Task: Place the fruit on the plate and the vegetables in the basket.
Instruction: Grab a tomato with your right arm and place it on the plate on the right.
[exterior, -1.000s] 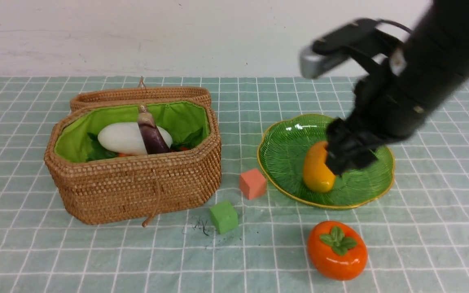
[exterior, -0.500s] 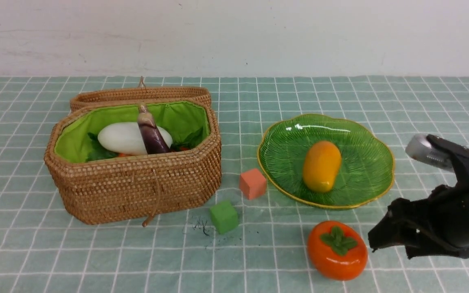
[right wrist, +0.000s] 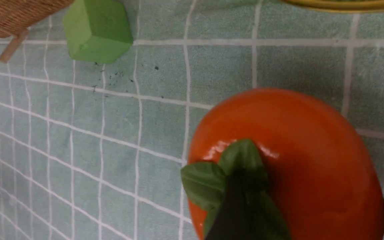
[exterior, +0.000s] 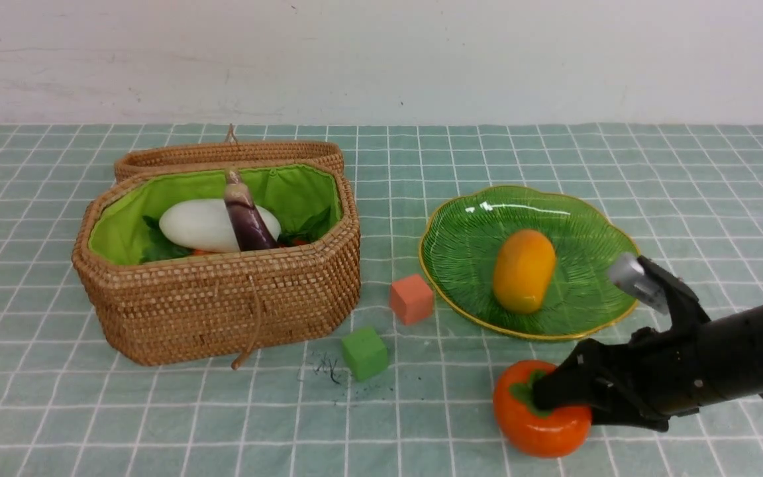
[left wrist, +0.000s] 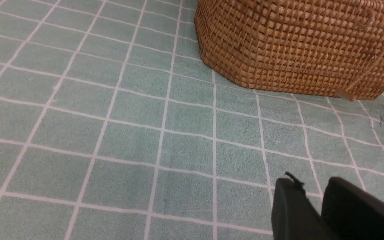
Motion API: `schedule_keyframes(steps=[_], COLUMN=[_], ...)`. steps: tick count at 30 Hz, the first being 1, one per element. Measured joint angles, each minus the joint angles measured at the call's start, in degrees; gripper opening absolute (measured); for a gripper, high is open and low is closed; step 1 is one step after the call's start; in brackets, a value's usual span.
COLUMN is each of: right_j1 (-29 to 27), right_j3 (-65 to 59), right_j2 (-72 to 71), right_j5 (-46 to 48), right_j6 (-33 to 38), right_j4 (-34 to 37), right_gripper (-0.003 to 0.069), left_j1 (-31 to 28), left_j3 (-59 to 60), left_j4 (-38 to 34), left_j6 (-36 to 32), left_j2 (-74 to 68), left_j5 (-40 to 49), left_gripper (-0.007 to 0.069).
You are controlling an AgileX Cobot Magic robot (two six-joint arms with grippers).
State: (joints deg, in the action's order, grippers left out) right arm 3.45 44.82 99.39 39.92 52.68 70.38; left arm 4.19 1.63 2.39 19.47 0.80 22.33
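**A:** Item one, the persimmon point(exterior: 535, 424). Where did we log it?

**B:** On the checked tablecloth point(exterior: 156, 411), just in front of the green glass plate point(exterior: 467, 238), not on it. We noted the right gripper point(exterior: 563, 397) lying low over it, fingers spread wide. In the right wrist view one finger point(right wrist: 233, 206) crossed the green leafy cap and the other showed at the fruit's far flank, so the persimmon sat between them. Whether the pads pressed its sides, we could not tell.

**A:** Item two, the mango point(exterior: 522, 270)?

**B:** Lying on the plate, near its middle.

**A:** The wicker basket point(exterior: 222, 305)?

**B:** Lid back; white radish point(exterior: 199, 225) inside with the eggplant point(exterior: 246, 222) leaning across it.

**A:** Loose pieces?

**B:** We counted a salmon cube point(exterior: 411, 299) beside the plate and a green cube point(exterior: 363, 352) before the basket.

**A:** Left gripper point(left wrist: 313, 200)?

**B:** We saw its fingers nearly together over bare cloth, holding nothing.
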Motion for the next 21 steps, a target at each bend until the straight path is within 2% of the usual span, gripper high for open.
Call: schedule_keyframes(steps=[6,7,10,14,16,18,21], right_j1=[0.0,0.0,0.0,0.0,0.0,-0.31,-1.62], right_j3=[0.26,0.31,0.09,-0.09,-0.09,0.15,1.98], right_j2=[1.24,1.33,1.63,-0.32,-1.08,-3.51,-4.99], right_j5=[2.93,4.18,7.39,14.66,15.06,14.35,9.65], right_j6=[1.9,3.61,7.46,15.65,17.22,21.18,25.02], right_j4=[1.69,2.26,3.53,13.31,15.47,22.51,26.0], right_gripper=[0.0493,0.046,0.0455,0.0455,0.0455,0.0455,0.0455], left_j1=[0.0,0.0,0.0,0.0,0.0,0.0,0.0], left_j3=[0.0,0.0,0.0,0.0,0.0,0.0,0.0], left_j4=[0.0,0.0,0.0,0.0,0.0,0.0,0.0], left_j6=[0.0,0.0,0.0,0.0,0.0,0.0,0.0], left_j2=[0.0,0.0,0.0,0.0,0.0,0.0,0.0], left_j5=[0.0,0.0,0.0,0.0,0.0,0.0,0.0], left_gripper=[0.0147,0.0148,0.015,0.0153,0.0154,0.0155,0.0158])
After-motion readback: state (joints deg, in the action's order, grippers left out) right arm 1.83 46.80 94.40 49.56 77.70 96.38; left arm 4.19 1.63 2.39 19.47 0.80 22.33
